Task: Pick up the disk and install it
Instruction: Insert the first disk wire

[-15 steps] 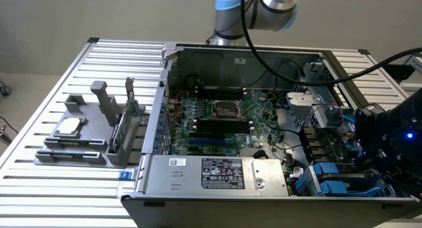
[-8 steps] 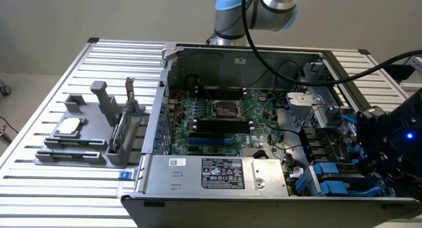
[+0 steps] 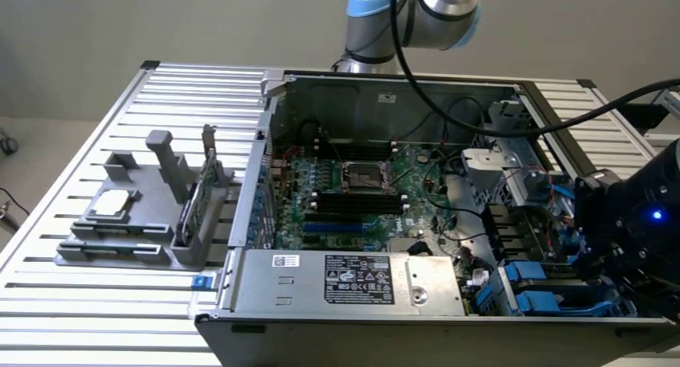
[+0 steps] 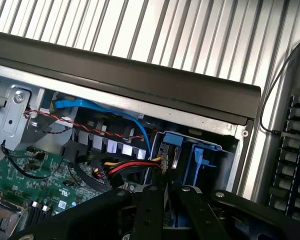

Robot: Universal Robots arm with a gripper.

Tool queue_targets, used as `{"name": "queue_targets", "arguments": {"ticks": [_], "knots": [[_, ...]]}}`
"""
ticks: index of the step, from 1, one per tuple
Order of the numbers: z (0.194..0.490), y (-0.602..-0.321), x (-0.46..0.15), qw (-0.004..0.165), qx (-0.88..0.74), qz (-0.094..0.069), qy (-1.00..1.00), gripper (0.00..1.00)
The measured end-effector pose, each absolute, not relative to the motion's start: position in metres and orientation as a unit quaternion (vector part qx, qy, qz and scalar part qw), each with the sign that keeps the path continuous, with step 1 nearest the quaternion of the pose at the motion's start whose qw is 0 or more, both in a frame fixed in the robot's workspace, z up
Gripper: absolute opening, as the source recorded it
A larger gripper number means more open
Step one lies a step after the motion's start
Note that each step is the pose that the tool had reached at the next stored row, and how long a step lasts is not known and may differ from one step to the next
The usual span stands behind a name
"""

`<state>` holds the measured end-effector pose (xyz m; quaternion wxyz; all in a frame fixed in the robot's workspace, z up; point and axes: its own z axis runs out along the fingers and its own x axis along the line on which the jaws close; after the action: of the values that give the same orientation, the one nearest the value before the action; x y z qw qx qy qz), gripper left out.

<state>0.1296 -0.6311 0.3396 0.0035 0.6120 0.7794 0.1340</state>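
Disk installation at the drive bay.
Gripper [image 4: 165, 200], jaws nearly closed, grasp indiscernible, sits over blue carrier [image 4: 202, 157]; judged best practice: push straight, avoiding cables [image 4: 135, 165].

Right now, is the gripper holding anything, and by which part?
Whether it is holding anything, and by which part, cannot be told. The gripper sits low over the blue drive bay in the computer case; no disk is visible between its jaws.

The room is bright with soft, even light. The ribbed table [image 3: 64, 287] shines pale. Inside the computer case [image 3: 372, 192] it is darker and shadowy. Up close, the black gripper [image 4: 165, 210] looks dark and a bit fuzzy. Nothing glares much.
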Motion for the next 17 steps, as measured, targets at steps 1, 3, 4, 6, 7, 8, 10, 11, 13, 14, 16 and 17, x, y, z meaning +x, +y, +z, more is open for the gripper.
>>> {"name": "queue_targets", "arguments": {"ticks": [1, 3, 4, 6, 7, 8, 10, 11, 13, 14, 16, 17], "knots": [[0.3397, -0.631, 0.1295, 0.004, 0.614, 0.134, 0.777, 0.16], [0.3397, -0.6306, 0.1295, 0.005, 0.619, 0.134, 0.773, 0.16], [0.3397, -0.6304, 0.1294, 0.005, 0.622, 0.134, 0.772, 0.16], [0.3397, -0.6298, 0.1286, 0.006, 0.625, 0.134, 0.769, 0.16], [0.3396, -0.6294, 0.1279, 0.006, 0.626, 0.134, 0.768, 0.16], [0.3396, -0.629, 0.1269, 0.006, 0.627, 0.134, 0.768, 0.16], [0.3397, -0.6285, 0.1251, 0.007, 0.629, 0.134, 0.765, 0.16], [0.3397, -0.6284, 0.1244, 0.007, 0.631, 0.134, 0.764, 0.16], [0.3396, -0.628, 0.1234, 0.008, 0.634, 0.134, 0.761, 0.16], [0.3396, -0.6276, 0.1234, 0.008, 0.636, 0.134, 0.76, 0.16], [0.3399, -0.6266, 0.1233, 0.01, 0.639, 0.135, 0.757, 0.16], [0.3402, -0.6257, 0.1233, 0.011, 0.64, 0.136, 0.756, 0.16]]}}
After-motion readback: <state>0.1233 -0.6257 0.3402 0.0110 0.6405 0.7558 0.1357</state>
